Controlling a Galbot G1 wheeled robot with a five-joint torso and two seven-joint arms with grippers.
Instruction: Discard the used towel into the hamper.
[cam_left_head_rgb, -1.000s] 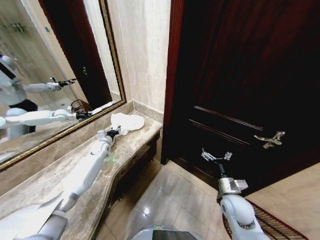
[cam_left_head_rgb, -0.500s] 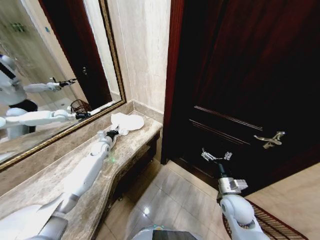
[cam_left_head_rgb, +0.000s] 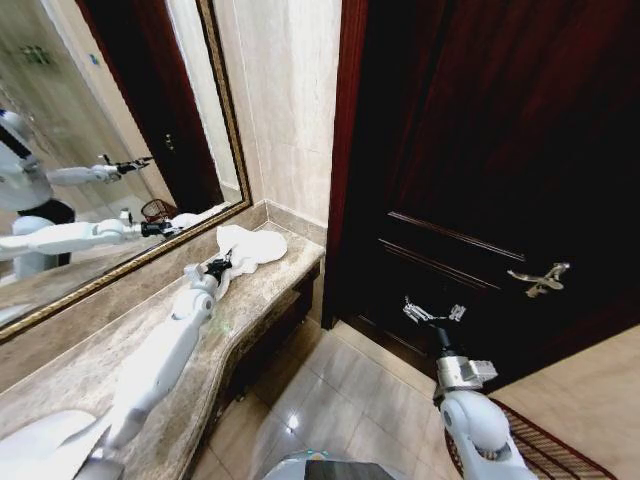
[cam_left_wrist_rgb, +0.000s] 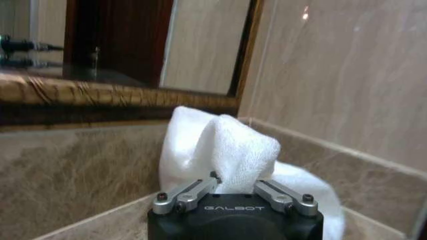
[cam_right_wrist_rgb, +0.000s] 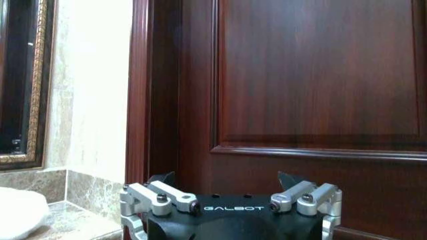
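The white towel (cam_left_head_rgb: 250, 247) lies at the far end of the marble counter (cam_left_head_rgb: 120, 350), left of centre in my head view, bunched up just below the corner of the gilt-framed mirror (cam_left_head_rgb: 110, 130). My left gripper (cam_left_head_rgb: 216, 266) is clenched on it: in the left wrist view a fold of towel (cam_left_wrist_rgb: 230, 150) rises in a peak straight out from between my closed fingers (cam_left_wrist_rgb: 183, 194), with the rest of the cloth spread on the stone behind. My left arm stretches along the counter from the lower left of the frame up to that point.

The hamper (cam_left_head_rgb: 153, 210) I can see as a reflection in the mirror, a small dark basket at middle left of the head view, beside the mirrored image of my own arm.

My right gripper (cam_left_head_rgb: 430, 313) hangs low and right of centre, in front of the dark wooden door (cam_left_head_rgb: 480, 150), above the tiled floor (cam_left_head_rgb: 330, 400). Its fingers (cam_right_wrist_rgb: 160, 192) are spread apart and grasp nothing; the right wrist view looks over them at the door panel. The door handle (cam_left_head_rgb: 538, 278) sits further to the right.
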